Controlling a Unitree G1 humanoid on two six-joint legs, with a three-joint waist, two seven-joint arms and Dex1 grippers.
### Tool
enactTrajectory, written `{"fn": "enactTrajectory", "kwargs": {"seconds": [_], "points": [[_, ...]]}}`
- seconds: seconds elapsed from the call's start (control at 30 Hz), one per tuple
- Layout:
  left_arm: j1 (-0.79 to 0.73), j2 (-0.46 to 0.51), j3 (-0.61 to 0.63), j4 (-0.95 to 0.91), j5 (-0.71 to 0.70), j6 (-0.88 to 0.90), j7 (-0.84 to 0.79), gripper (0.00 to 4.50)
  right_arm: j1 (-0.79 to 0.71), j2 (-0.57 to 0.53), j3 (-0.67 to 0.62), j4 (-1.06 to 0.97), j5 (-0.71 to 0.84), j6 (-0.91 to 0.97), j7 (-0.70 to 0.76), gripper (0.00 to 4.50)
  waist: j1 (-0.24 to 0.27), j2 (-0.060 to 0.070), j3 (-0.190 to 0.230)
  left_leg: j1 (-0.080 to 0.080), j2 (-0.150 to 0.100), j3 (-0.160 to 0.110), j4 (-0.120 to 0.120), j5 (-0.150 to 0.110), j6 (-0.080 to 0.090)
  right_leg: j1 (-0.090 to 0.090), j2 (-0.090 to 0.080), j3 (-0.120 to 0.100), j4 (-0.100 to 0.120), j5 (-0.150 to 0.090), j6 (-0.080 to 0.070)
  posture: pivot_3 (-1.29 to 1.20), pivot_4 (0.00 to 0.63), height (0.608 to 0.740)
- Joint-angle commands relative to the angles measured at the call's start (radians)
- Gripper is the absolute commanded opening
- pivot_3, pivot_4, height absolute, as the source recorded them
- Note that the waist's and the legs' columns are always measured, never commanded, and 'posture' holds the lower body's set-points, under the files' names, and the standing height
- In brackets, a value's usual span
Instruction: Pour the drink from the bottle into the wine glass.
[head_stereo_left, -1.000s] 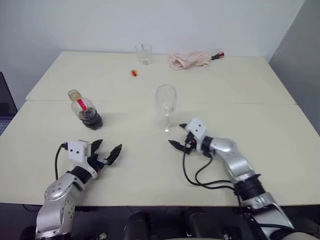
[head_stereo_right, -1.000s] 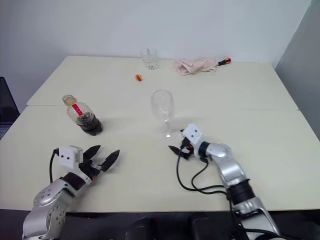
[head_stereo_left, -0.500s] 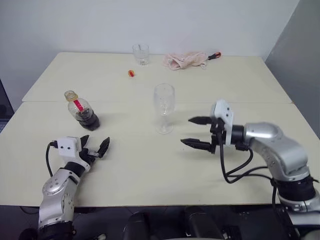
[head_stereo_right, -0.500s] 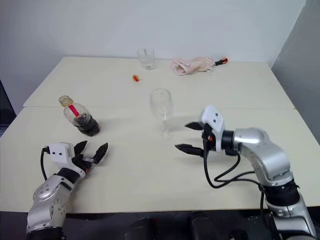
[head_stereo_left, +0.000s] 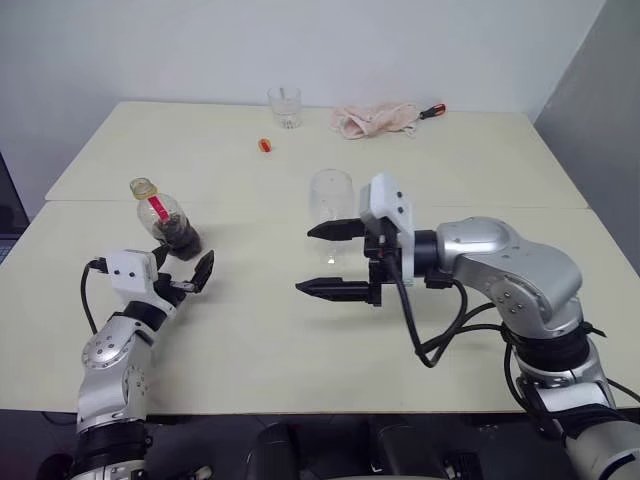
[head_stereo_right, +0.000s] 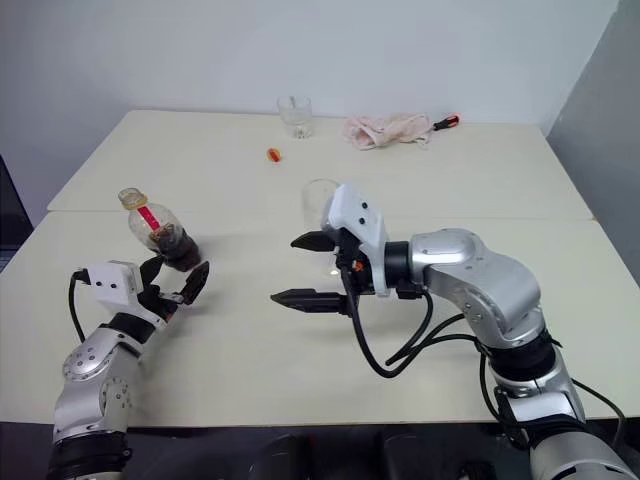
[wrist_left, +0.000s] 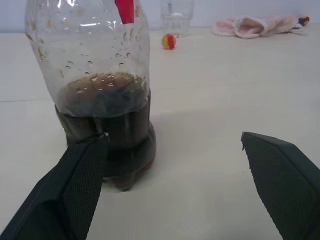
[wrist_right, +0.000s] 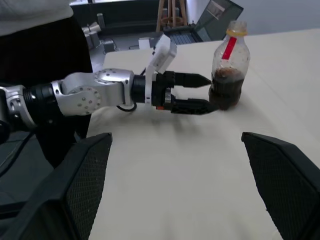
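At the left of the head view, the bottle (head_stereo_left: 165, 215) stands upright on the surface (head_stereo_left: 250, 330) with the drink (head_stereo_left: 182, 236) in its lower part. The left gripper (head_stereo_left: 182, 274) sits just below it, jaws released. At the centre, the right gripper (head_stereo_left: 330, 260) hangs with jaws released, partly covering the wine glass (head_stereo_left: 330, 196).

In the left wrist view, the bottle (wrist_left: 102, 95) is close, its base just beside one finger (wrist_left: 75, 185), neither finger gripping it.

In the right wrist view, the left gripper (wrist_right: 197, 93) reaches the bottle (wrist_right: 229, 65), upper right.

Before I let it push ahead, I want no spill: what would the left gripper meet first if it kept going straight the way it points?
The bottle. It stands just ahead of the left gripper, whose jaws are open, though it looks slightly off-centre toward one finger.
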Motion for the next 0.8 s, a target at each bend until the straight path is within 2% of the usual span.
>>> {"fn": "enactTrajectory", "kwargs": {"seconds": [0.03,0.27,0.47,0.8], "points": [[0.036,0.013,0.038,-0.062,0.007,-0.020,0.025,4.50,-0.040,0.011,0.024,0.016,-0.041,-0.042,-0.029,4.43,-0.001,0.000,0.000,0.000,0.000,0.000,0.000,0.000,0.000,0.000,0.000,0.000,0.000,0.000,0.000,0.00,0.150,0.740],[0.081,0.010,0.046,-0.111,-0.003,-0.001,0.050,4.50,-0.053,0.041,0.055,0.066,-0.074,-0.073,-0.037,4.43,-0.001,-0.001,0.000,0.000,0.001,0.000,0.000,0.000,0.000,0.000,0.000,0.000,0.000,0.000,0.000,0.00,0.150,0.740],[0.028,0.041,0.072,-0.108,-0.016,0.018,0.059,4.50,-0.084,0.093,0.068,0.147,-0.109,-0.087,-0.067,4.43,-0.001,-0.002,0.000,0.000,0.000,0.000,0.000,0.000,0.000,0.000,0.000,-0.001,0.000,0.000,0.000,0.00,0.150,0.740],[-0.061,0.065,0.073,-0.039,-0.006,0.037,0.072,4.50,-0.081,0.085,0.070,0.132,-0.120,-0.079,-0.067,4.43,0.001,-0.003,0.000,-0.002,0.000,0.001,0.000,0.000,0.000,-0.001,-0.001,-0.002,0.000,0.002,-0.004,0.00,0.150,0.740]]}}
